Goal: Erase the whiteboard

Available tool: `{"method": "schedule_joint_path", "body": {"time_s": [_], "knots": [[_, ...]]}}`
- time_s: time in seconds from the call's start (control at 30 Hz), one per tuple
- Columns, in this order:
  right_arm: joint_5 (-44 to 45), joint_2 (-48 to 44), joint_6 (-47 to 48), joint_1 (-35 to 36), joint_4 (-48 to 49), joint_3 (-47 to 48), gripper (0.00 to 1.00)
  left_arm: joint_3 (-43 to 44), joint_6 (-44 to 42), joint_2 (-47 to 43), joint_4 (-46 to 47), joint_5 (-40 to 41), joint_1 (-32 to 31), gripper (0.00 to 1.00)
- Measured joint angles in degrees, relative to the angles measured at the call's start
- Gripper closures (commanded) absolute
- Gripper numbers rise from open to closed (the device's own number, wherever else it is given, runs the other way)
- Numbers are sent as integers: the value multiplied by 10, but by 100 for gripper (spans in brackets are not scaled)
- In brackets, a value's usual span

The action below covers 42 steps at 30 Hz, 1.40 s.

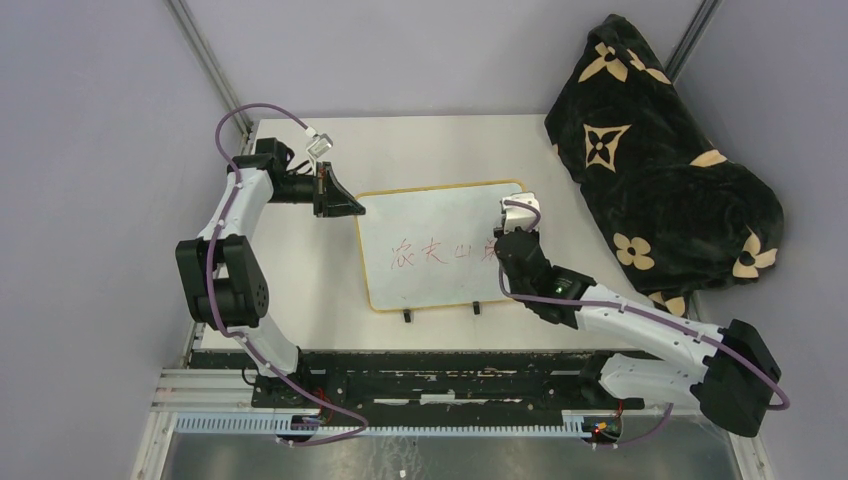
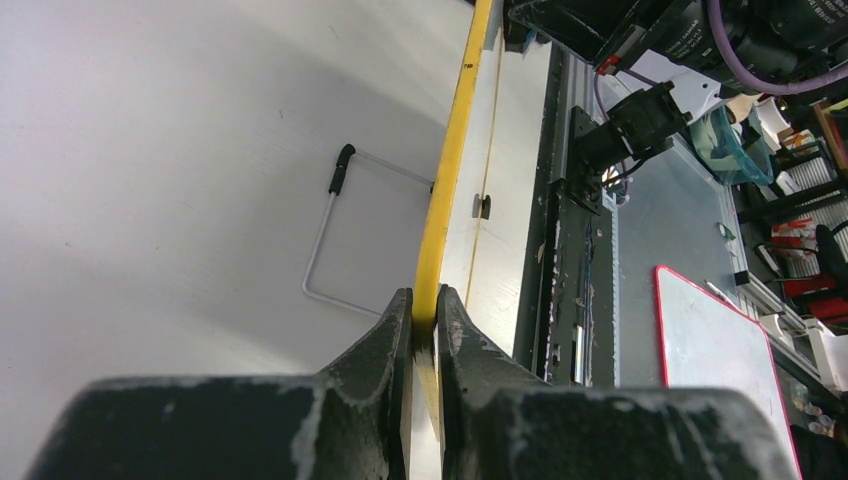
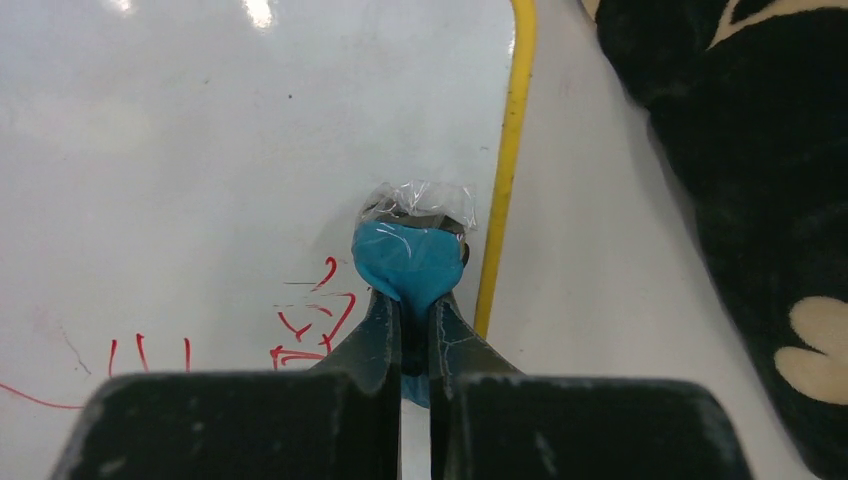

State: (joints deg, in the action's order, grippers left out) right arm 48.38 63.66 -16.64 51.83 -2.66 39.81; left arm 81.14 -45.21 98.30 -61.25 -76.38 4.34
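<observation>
Right pincer [image 3: 409, 305] is clamping the eraser [image 3: 408, 258] near the edge of the whiteboard [image 1: 425, 215]; left pincer [image 2: 424, 305] is pinching its frame [image 2: 452, 140]. Risk: eraser running off the edge, board twisting loose.

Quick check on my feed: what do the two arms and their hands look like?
Both arms are alike: the left arm and right arm have white link shells between bulky black joint housings, with a purple cable running along each. A small green light shows on the right arm. The left hand and right hand have black tapered fingers, scuffed grey.
</observation>
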Motion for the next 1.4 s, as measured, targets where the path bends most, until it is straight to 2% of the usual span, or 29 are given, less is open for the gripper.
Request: {"method": "schedule_joint_path", "body": {"time_s": [0.27,0.77,1.0,1.23,1.4], "knots": [[-20,20,-2,-6,5,-1,99,-5,0,0,2,-1,0,97],[-135,101,-9,32,63,30,99,-9,2,0,1,1,0,97],[-106,99,-10,35,66,29,99,-9,2,0,1,2,0,97],[-38,34,-5,4,52,-7,100,-9,2,0,-2,2,0,97],[-21,3,-4,-15,52,-23,100,-9,2,0,-2,2,0,97]]}}
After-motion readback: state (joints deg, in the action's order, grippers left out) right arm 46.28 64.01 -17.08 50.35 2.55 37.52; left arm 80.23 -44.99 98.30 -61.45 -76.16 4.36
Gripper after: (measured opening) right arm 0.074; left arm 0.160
